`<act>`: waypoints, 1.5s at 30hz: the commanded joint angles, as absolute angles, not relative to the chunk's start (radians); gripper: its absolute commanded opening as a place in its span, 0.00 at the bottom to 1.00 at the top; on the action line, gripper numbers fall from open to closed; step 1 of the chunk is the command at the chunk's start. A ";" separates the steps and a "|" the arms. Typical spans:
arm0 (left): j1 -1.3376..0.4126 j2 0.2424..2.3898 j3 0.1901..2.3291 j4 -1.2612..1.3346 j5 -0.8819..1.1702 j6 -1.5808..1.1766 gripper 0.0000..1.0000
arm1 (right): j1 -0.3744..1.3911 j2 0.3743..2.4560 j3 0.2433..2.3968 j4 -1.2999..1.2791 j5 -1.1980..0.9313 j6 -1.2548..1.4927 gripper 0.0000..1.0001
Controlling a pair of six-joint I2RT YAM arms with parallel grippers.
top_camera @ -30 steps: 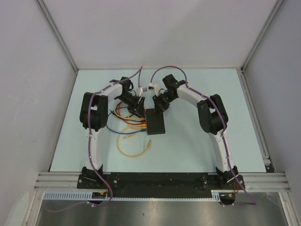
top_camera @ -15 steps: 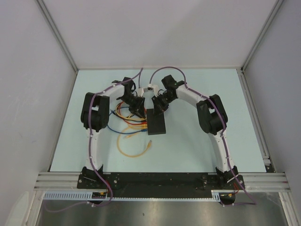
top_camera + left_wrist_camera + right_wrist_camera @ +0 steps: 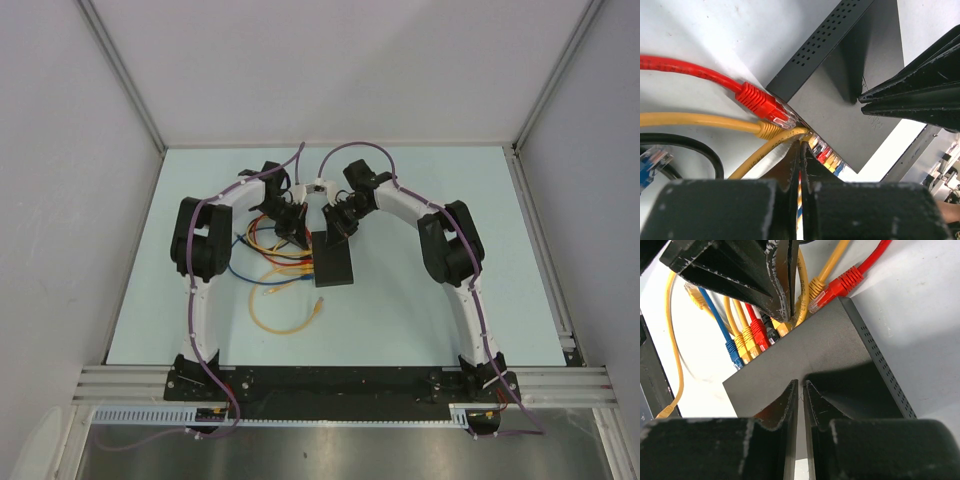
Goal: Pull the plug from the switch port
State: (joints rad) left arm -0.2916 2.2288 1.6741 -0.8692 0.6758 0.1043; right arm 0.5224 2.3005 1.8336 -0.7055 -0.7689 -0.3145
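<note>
**Q:** Switch (image 3: 332,266): where is it lying?

**A:** It is lying flat near the middle of the pale blue table (image 3: 430,300), between the two arms. A bundle of cables (image 3: 262,250) is reaching it from the left.

**Q:** Reading from the left, what is showing first?

**A:** Red, yellow, blue and black cables are fanning out over the table. Nearer the arm bases a loose yellow cable (image 3: 280,322) is curling, with one end lying unplugged.

**Q:** What is the left gripper doing?

**A:** The left gripper (image 3: 801,150) is pointing at the socket edge of the switch. Its fingers are pressing together, and their tips are sitting at the row of plugs (image 3: 757,337), just beside a yellow cable. Whether they are nipping anything cannot be told.

**Q:** How are the plugs sitting?

**A:** In the right wrist view a blue plug, yellow ones, a red one and a black one are sitting side by side in their sockets. Beyond the left gripper's fingers, a yellow plug (image 3: 771,129) and a red plug (image 3: 765,102) are occupying the end by the switch's corner.

**Q:** And at the right?

**A:** The right gripper (image 3: 799,390) is standing over the switch, with its tips resting on the flat top face. Its fingers are drawn almost together, leaving only a thin slit, and they are gripping nothing.
</note>
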 commanded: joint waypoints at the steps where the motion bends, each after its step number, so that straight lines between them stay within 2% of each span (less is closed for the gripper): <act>1: -0.328 2.253 1.647 -0.887 0.560 0.143 0.00 | 0.532 2.329 1.809 -0.699 -0.689 -0.327 0.15; 3: -0.324 2.255 1.661 -0.908 0.558 0.153 0.03 | 0.531 2.329 1.807 -0.696 -0.687 -0.327 0.15; 4: -0.321 2.253 1.664 -0.910 0.557 0.161 0.13 | 0.531 2.329 1.807 -0.696 -0.686 -0.325 0.15; 7: -0.307 2.258 1.666 -0.907 0.578 0.178 0.25 | 0.529 2.332 1.810 -0.701 -0.702 -0.333 0.15; 13: -0.304 2.304 1.660 -0.939 0.687 0.216 0.43 | 0.526 2.336 1.810 -0.716 -0.721 -0.341 0.17; 17: -0.319 2.316 1.643 -0.910 0.715 0.221 0.45 | 0.529 2.339 1.805 -0.718 -0.724 -0.341 0.17; 20: -0.327 2.339 1.663 -0.905 0.730 0.204 0.40 | 0.534 2.341 1.807 -0.718 -0.721 -0.341 0.17; 25: -0.327 2.345 1.664 -0.905 0.729 0.189 0.15 | 0.535 2.341 1.805 -0.718 -0.716 -0.342 0.17; 27: -0.327 2.345 1.664 -0.905 0.726 0.186 0.09 | 0.537 2.341 1.807 -0.718 -0.715 -0.341 0.17; 34: -0.325 2.342 1.663 -0.922 0.742 0.193 0.00 | 0.538 2.342 1.810 -0.716 -0.704 -0.337 0.18; 41: -0.310 2.324 1.649 -1.008 0.718 0.271 0.00 | 0.537 2.341 1.805 -0.716 -0.701 -0.337 0.18; 45: -0.273 2.283 1.611 -1.035 0.635 0.350 0.00 | 0.537 2.342 1.796 -0.716 -0.693 -0.341 0.18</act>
